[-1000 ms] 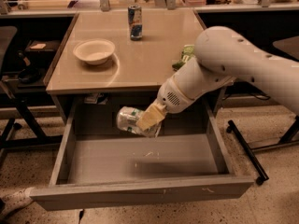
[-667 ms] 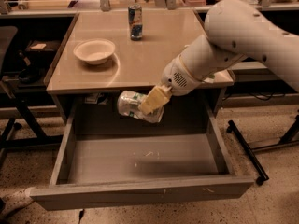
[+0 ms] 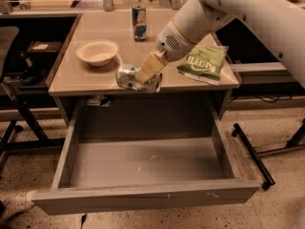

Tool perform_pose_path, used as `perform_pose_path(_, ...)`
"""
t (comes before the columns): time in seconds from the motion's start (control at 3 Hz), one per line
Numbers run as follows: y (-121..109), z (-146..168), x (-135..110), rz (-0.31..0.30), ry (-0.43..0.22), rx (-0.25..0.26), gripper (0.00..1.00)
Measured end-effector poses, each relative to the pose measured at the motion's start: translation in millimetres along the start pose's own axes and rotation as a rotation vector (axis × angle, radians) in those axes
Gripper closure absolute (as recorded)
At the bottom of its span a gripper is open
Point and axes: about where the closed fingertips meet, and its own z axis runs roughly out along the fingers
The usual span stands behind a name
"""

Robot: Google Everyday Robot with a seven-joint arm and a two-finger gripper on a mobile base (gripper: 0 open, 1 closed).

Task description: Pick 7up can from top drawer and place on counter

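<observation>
Beige surface (image 3: pixel 86 80) carries a bowl (image 3: pixel 97 51) at left; at its front edge the 7up can (image 3: pixel 126 75) hangs sideways, clamped in the jaws of the gripper (image 3: pixel 143 78), above the open drawer (image 3: pixel 143 166). Best carry it further inward, clear of bowl and chip bag (image 3: pixel 202 61) at right, then lower gently before releasing

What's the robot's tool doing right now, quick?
Tool: closed, holding the can by the counter's front edge, above the open drawer.
</observation>
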Motion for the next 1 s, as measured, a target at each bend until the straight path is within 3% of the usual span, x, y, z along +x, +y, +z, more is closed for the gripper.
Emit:
perform_pose_path(0.67,-53,20,-67,-0.009,0.058,0.076,1.0)
perform_pose_path(1.0,-87,33,-80,-0.006,0.054,0.119,1.0)
